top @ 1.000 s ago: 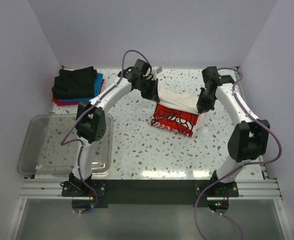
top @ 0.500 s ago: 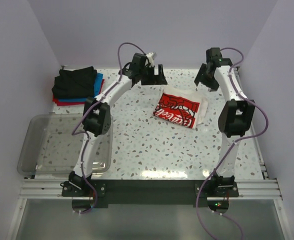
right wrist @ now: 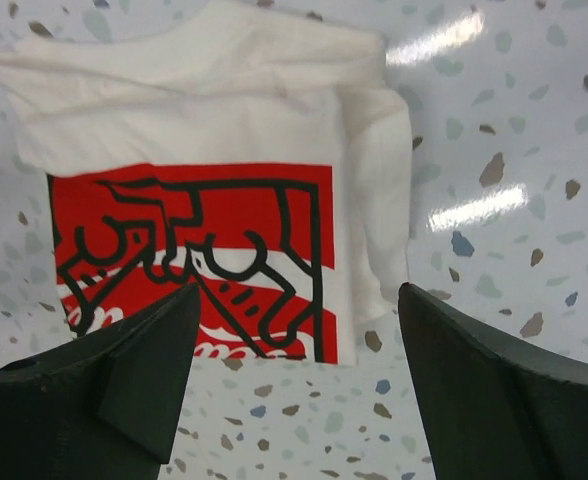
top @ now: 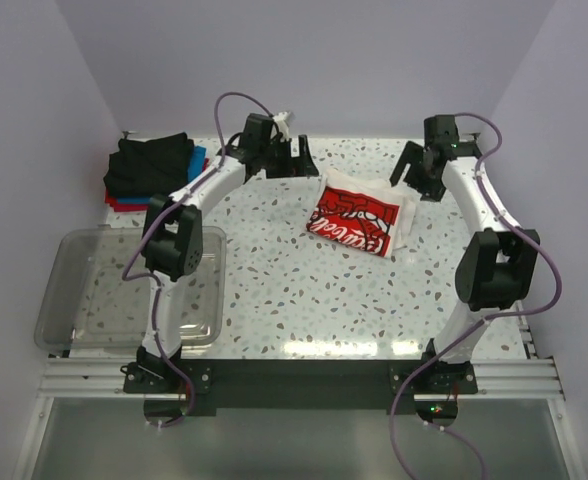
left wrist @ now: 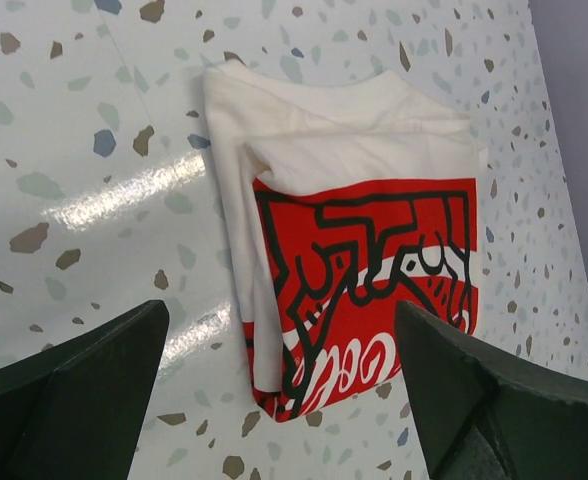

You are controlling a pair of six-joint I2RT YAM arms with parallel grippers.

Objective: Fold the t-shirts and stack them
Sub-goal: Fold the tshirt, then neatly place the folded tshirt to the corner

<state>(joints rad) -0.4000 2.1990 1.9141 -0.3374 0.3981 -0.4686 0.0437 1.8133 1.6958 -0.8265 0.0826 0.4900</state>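
The left fingers (left wrist: 84, 390) stand spread wide with nothing between them, and the right fingers (right wrist: 124, 380) are also well apart and hold nothing. Both pairs hang above the white t-shirt (left wrist: 354, 200), clear of the cloth.

The white t-shirt (top: 359, 215) lies flat on the table (top: 294, 290), toward the far side and a little right of the middle. It is folded into a rough rectangle and turned slightly askew. Its red print faces up, with black line drawing and white lettering. Plain white cloth shows along the far edge, and a folded white strip runs down one side (right wrist: 374, 200). From above, the left fingers (top: 309, 160) sit just beyond its far left corner. The right fingers (top: 414, 172) sit near its far right corner, so the shirt lies between the two.

Well apart from it, at the far left corner of the table, sits a stack of folded shirts. The black shirt (top: 152, 162) is on top, the blue shirt (top: 199, 160) peeks out at the right below it, and the red shirt (top: 124, 204) is at the bottom.

Nearer, along the left edge, is a clear tub (top: 54, 270), partly behind the left arm (top: 174, 250).
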